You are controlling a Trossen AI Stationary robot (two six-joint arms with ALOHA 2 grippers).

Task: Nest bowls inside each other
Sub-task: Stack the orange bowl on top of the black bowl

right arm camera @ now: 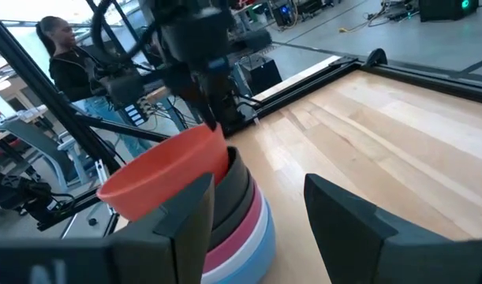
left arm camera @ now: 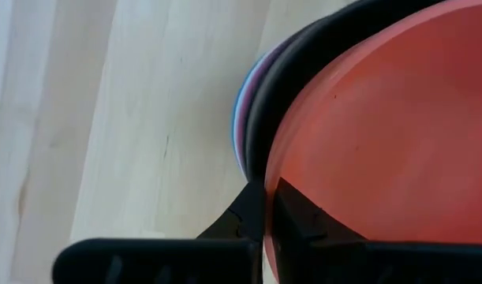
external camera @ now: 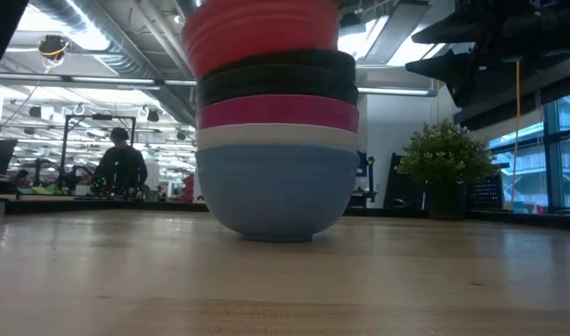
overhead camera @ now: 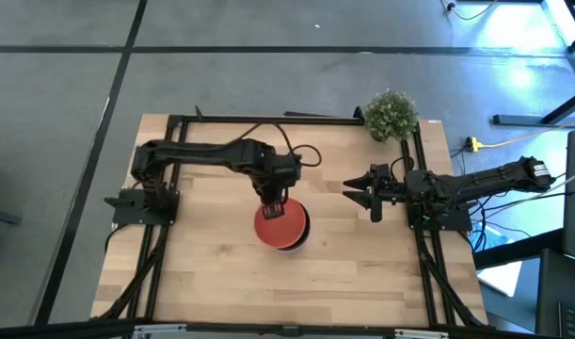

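Observation:
A stack of bowls point(external camera: 277, 168) stands on the table's middle: blue point(external camera: 275, 196) at the bottom, then white point(external camera: 275, 137), magenta point(external camera: 275, 114) and black point(external camera: 277, 79). A red bowl point(overhead camera: 278, 226) is on top, tilted, its lower part inside the black bowl point(right arm camera: 239, 185). My left gripper point(overhead camera: 271, 202) is above the stack's far side, shut on the red bowl point(right arm camera: 166, 170). My right gripper point(overhead camera: 351, 191) is open and empty, to the right of the stack above the table. My left gripper pinches the red bowl's rim point(left arm camera: 266, 207) at its far side, one finger point(left arm camera: 300, 221) inside the bowl and one point(left arm camera: 244, 217) outside. The fingers come from above, pointing down. The bowl is tilted, held side higher point(right arm camera: 213, 134), its lower part in the black bowl.
A small green potted plant point(overhead camera: 391, 115) stands at the table's far right corner. Black frame rails point(overhead camera: 268, 119) run along the table's far, left and right edges. Bare wood point(overhead camera: 221, 282) lies near and left of the stack. A person point(external camera: 119, 168) is in the room behind.

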